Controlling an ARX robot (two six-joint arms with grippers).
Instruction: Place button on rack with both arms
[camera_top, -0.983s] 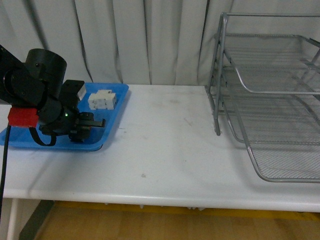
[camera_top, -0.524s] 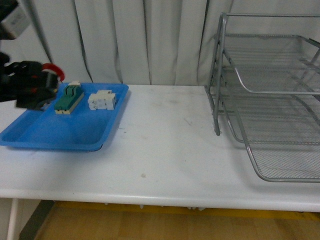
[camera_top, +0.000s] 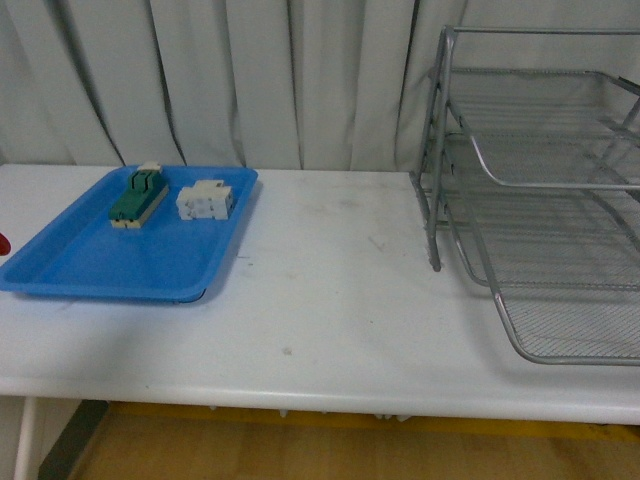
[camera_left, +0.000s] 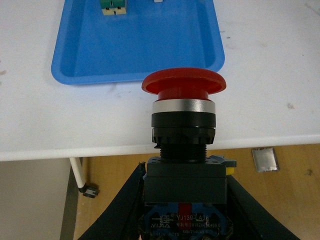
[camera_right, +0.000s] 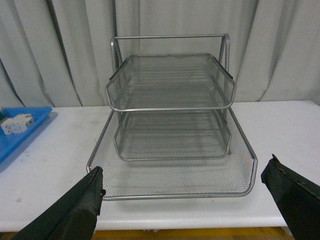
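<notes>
The button is gripped by its black body in the left gripper, jaws closed on it, red cap pointed toward the blue tray near the table edge. In the front view only a red sliver is caught at the 9 o'clock border, probably that cap. The rack is seen at 3 o'clock, well apart. The right gripper is held wide open, empty, facing the rack.
</notes>
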